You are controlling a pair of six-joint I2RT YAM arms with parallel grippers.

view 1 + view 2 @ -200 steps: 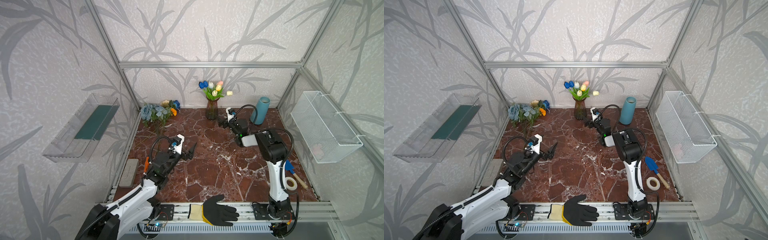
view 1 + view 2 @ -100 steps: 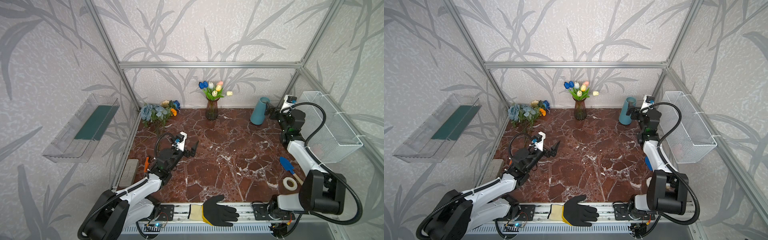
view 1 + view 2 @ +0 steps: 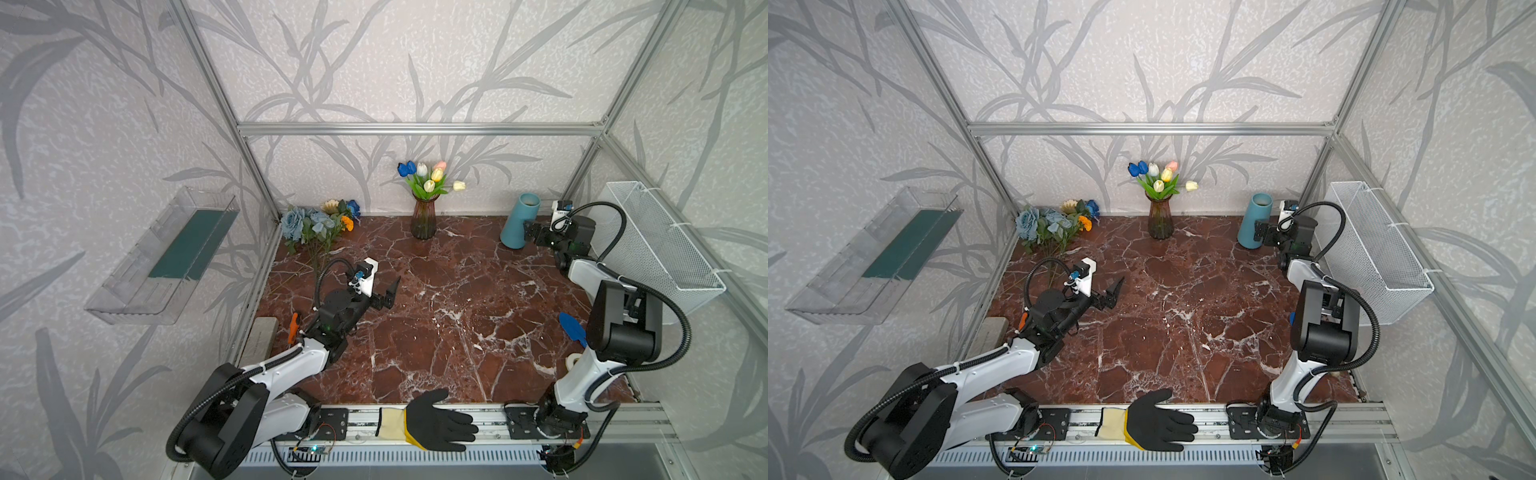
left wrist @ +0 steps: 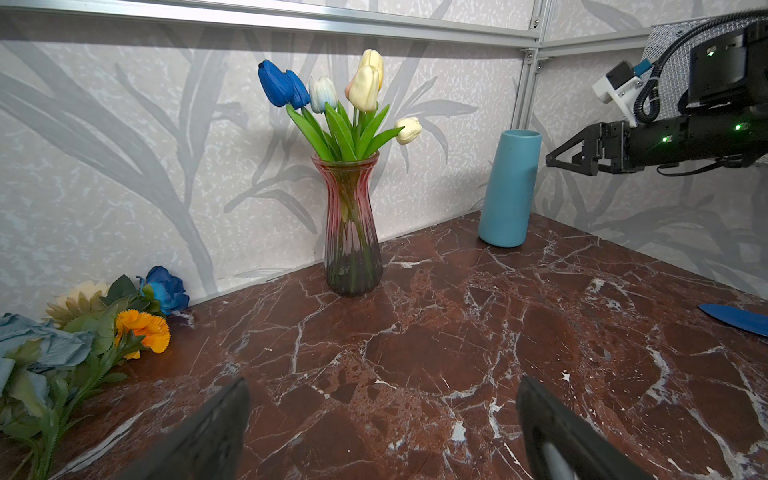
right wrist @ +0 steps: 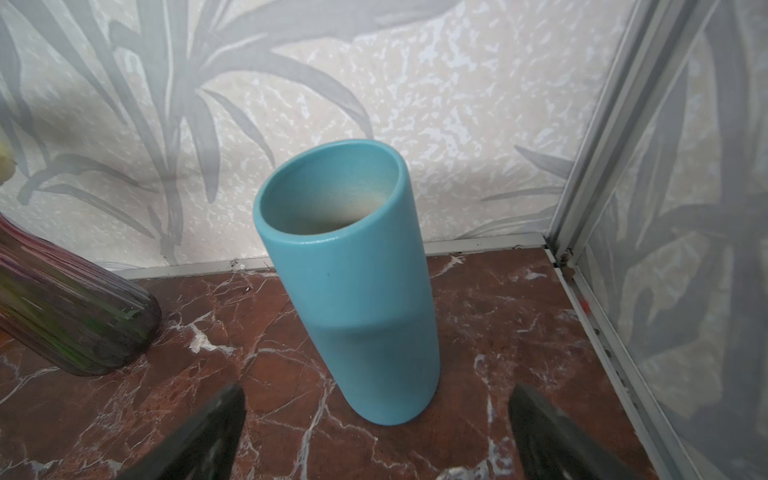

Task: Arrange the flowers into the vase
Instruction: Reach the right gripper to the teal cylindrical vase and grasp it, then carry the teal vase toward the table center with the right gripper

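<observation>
Loose flowers lie in the back left corner: dusty-blue roses, a dark-blue rose, an orange marigold and a beige daisy. Tulips stand in a reddish glass vase at the back wall's middle. An empty teal vase stands at the back right. My left gripper hangs open over bare marble, right of the loose flowers, facing the glass vase. My right gripper is open just beside the teal vase, not touching it, with nothing held.
A black glove lies on the front rail. A blue trowel and a tape roll sit by the right arm's base. A wire basket hangs on the right wall, a clear shelf on the left.
The right arm has swung from beside the glass vase to the back right corner, next to the teal vase, and its jaws opened wider. The left gripper shifted slightly.
</observation>
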